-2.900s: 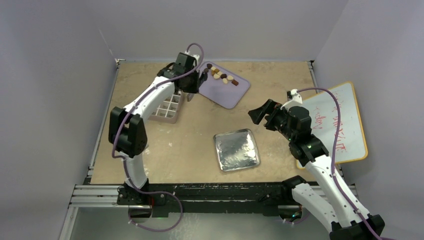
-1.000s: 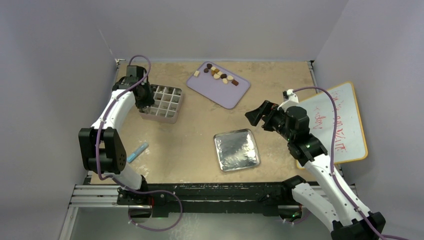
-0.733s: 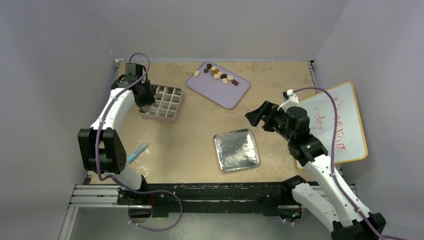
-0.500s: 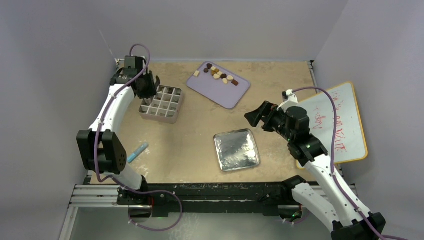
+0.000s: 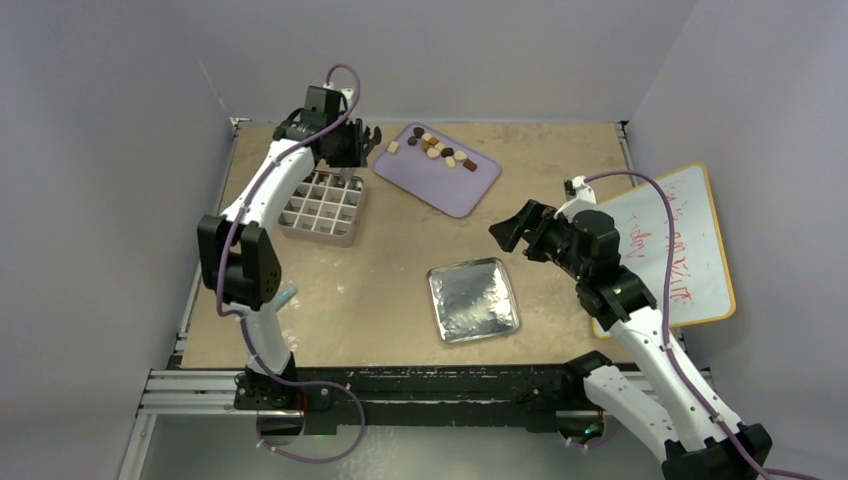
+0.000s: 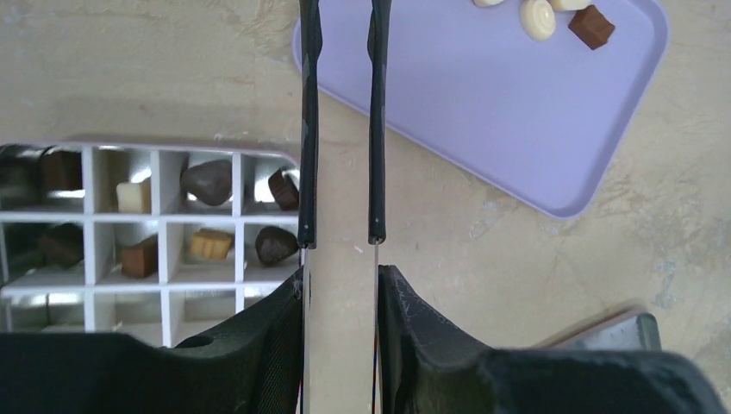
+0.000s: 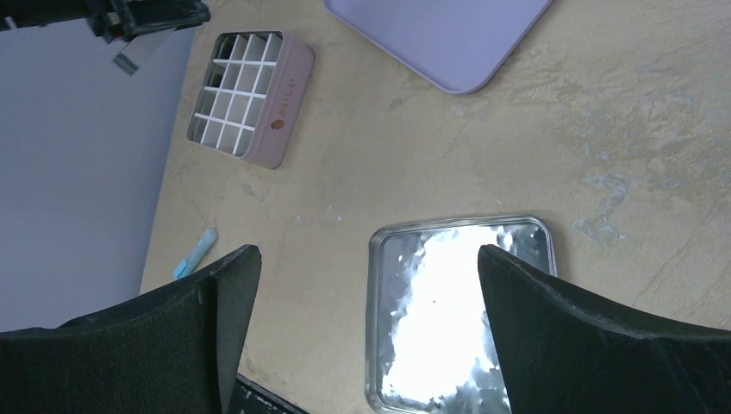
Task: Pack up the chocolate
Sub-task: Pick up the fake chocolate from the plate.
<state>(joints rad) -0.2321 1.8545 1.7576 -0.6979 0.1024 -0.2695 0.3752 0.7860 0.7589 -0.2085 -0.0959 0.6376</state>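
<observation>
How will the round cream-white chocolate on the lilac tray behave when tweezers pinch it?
The round cream-white chocolate looks domed and smooth, so it may squirt out from the black tweezers. It is tiny, probably light, and could skid across the glossy lilac plastic tray if nudged. Likely rigid, though a hard pinch might mark it.

Soft even light, sharp focus, white glare on the metal tray (image 7: 431,259)

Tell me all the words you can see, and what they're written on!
Whiteboard: red handwriting, too blurred to read.
Box: a short printed word with a small logo on its pink side, too small to read.
No other writing shows.
</observation>
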